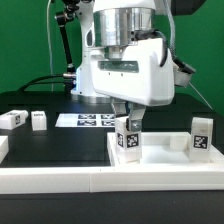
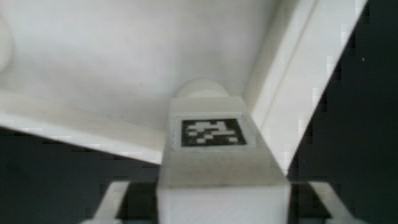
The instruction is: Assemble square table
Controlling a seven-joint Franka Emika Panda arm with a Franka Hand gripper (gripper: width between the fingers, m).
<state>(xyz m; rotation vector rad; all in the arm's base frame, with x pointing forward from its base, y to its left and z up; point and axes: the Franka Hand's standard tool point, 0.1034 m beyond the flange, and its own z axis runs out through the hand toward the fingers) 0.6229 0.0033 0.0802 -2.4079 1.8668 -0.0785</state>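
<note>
My gripper [image 1: 127, 124] is shut on a short white tagged leg [image 1: 128, 139] and holds it upright over the near left corner of the white square tabletop [image 1: 165, 152]. In the wrist view the leg [image 2: 214, 130] stands between my two fingers [image 2: 135, 200], its tip over the tabletop's inner floor [image 2: 107, 70], next to the raised rim [image 2: 313, 70]. I cannot tell if the leg touches the tabletop. A second leg [image 1: 201, 137] stands at the tabletop's right edge. Two more legs [image 1: 12, 119] [image 1: 38, 119] lie on the black table at the exterior view's left.
The marker board [image 1: 86, 120] lies flat behind the tabletop, in front of the arm's base. A long white rail [image 1: 100, 181] runs along the front of the work surface. Cables and a stand rise at the back.
</note>
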